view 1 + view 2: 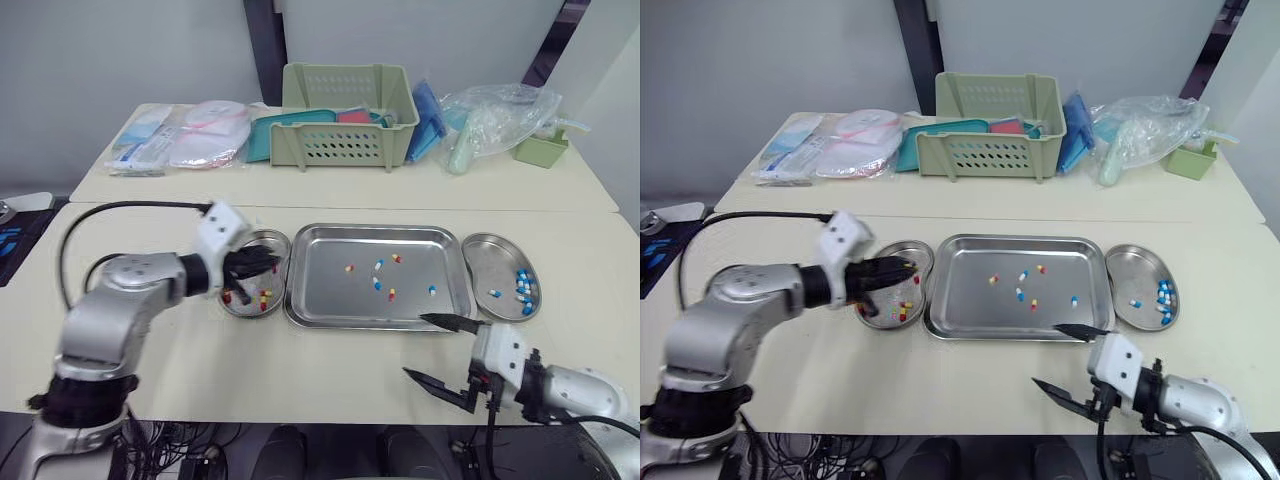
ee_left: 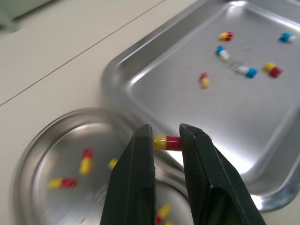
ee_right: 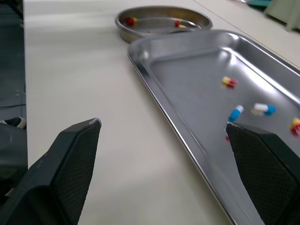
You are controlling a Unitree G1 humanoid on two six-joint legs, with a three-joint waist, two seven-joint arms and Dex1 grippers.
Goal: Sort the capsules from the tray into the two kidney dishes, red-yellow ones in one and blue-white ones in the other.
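Capsules (image 1: 378, 284) are lying loose in the tray (image 1: 330, 300), six of them, red-yellow and blue-white mixed. The tray is sitting mid-table between the two dishes. The left dish (image 1: 278, 240) is holding red-yellow ones and the right dish (image 1: 495, 255) is holding blue-white ones (image 1: 522, 290).

The left gripper (image 2: 166, 133) is hovering over the left dish, near its tray-side edge. Its fingers are pinching one red-yellow capsule (image 2: 167, 142) crosswise between the tips, nearly closed.

The right gripper (image 1: 415, 345) is hanging low over the bare table just off the tray's near right corner. Its fingers are spread wide and carrying nothing.

The table (image 1: 200, 360) is showing a plain cream top. A second cream table (image 1: 530, 190) is butting against it behind. That one is carrying a green slotted basket (image 1: 347, 115), flat packets (image 1: 180, 135), clear plastic bags (image 1: 500, 115) and a small green box (image 1: 541, 148). A pale grey wall is running behind, with a dark upright post (image 1: 262, 50). A black cable (image 1: 120, 207) is arcing over the left arm.
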